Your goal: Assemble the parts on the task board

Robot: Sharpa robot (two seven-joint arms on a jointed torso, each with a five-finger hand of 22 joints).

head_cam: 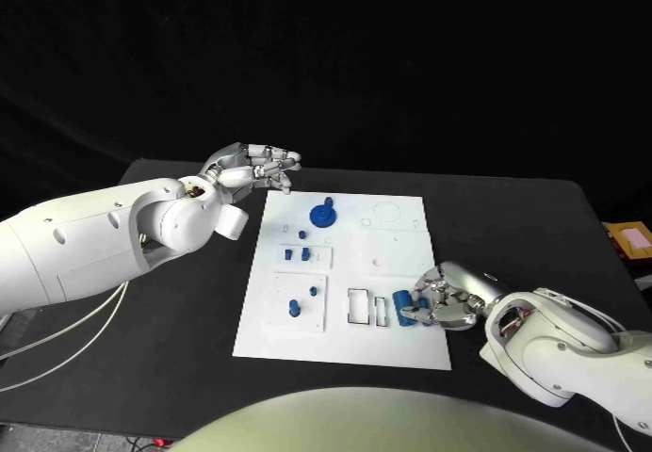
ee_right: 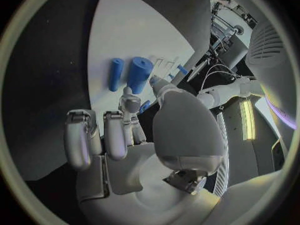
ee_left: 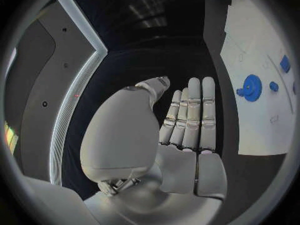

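Right robot hand (head_cam: 446, 299) is seen at the white board's (head_cam: 285, 334) near edge, reaching for one blue tube (head_cam: 405, 307). One blue gear (head_cam: 323, 215) lies farther up. Left robot hand (head_cam: 255, 168) is held open, empty, above the tabletop (head_cam: 516, 217).

I can't tell whether right hand (head_cam: 445, 299) touches blue cylinder (head_cam: 406, 308) | board's small blue parts (head_cam: 301, 252) too small to identify

We see the task board (head_cam: 347, 330) mid-worktop (head_cam: 516, 217); a gear part (head_cam: 323, 215) lies at its far end, two upright cylinder parts (head_cam: 406, 307) at its near right edge, beside the right robot hand (head_cam: 448, 298)
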